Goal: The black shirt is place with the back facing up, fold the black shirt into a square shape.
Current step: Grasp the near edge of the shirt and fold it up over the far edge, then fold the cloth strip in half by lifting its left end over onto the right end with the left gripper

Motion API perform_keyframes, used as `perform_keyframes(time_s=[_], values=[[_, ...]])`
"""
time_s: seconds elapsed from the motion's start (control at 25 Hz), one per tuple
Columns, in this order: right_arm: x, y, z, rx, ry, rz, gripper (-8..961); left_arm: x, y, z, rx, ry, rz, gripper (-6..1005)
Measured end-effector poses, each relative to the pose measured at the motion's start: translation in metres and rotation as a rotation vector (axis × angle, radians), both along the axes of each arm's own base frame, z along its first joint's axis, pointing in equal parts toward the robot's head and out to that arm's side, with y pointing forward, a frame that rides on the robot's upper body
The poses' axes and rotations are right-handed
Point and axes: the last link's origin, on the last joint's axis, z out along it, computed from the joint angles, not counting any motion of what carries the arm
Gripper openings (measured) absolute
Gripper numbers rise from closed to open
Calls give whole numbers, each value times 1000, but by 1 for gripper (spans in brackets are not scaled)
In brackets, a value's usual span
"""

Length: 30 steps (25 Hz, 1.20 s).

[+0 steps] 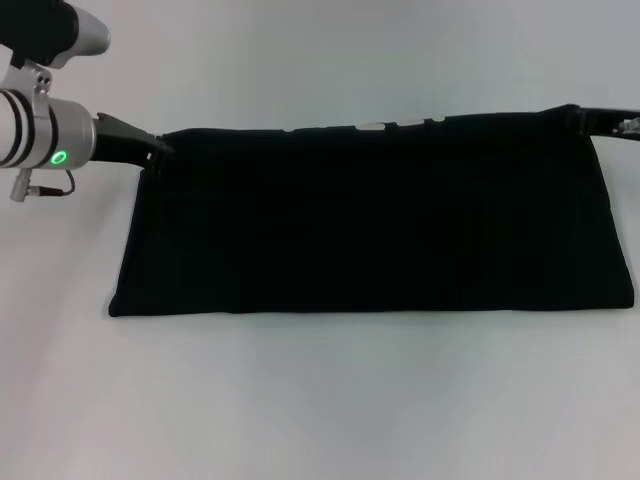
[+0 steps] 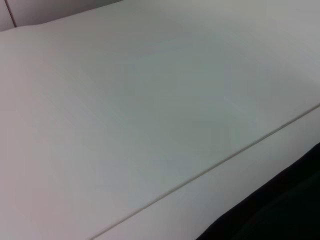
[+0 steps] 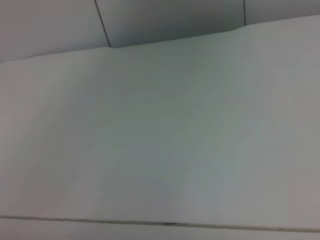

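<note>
The black shirt (image 1: 370,220) is spread wide, its far edge held up off the white table by both my grippers. Bits of white lettering (image 1: 370,126) peek out along its far edge. My left gripper (image 1: 150,148) is at the shirt's far left corner, touching the cloth. My right gripper (image 1: 592,118) is at the far right corner, mostly out of frame. An edge of the black shirt (image 2: 280,210) also shows in the left wrist view. The right wrist view shows only table and wall.
The white table (image 1: 320,400) spreads around the shirt on all sides. A thin seam (image 2: 210,167) runs across the tabletop beside the shirt. A panelled wall (image 3: 165,20) stands behind the table.
</note>
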Motion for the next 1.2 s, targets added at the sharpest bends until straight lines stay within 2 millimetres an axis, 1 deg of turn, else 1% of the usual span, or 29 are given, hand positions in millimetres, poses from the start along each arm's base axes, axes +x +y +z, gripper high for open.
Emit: perform_keyframes(time_s=[0.24, 0.4, 0.48, 0.68, 0.8, 0.88, 0.92, 1.04, 1.16, 1.2], values=[[6, -5, -5, -20, -23, -7, 117, -2, 0, -11, 50, 6, 18, 165], [14, -6, 5, 22, -40, -27, 137, -7, 0, -16, 114, 9, 36, 188], [17, -6, 10, 34, -39, -31, 147, -10, 0, -14, 147, -2, 59, 233], [16, -10, 21, 10, 10, -15, 353, -13, -2, -1, 188, -78, 123, 345], [17, -18, 25, -27, 72, 3, 493, -10, -12, 8, 125, -141, 152, 412], [15, -27, 25, -73, 131, 27, 592, -5, -21, 13, 65, -181, 167, 492], [14, -32, 24, -98, 159, 41, 641, -2, -29, 16, 19, -203, 177, 531], [11, -47, 20, -177, 227, 88, 724, 5, -51, 20, -117, -252, 201, 651], [8, -63, 16, -256, 267, 139, 808, 10, -74, 18, -260, -293, 214, 785], [8, -68, 15, -277, 276, 154, 807, 10, -80, 17, -298, -304, 219, 829]])
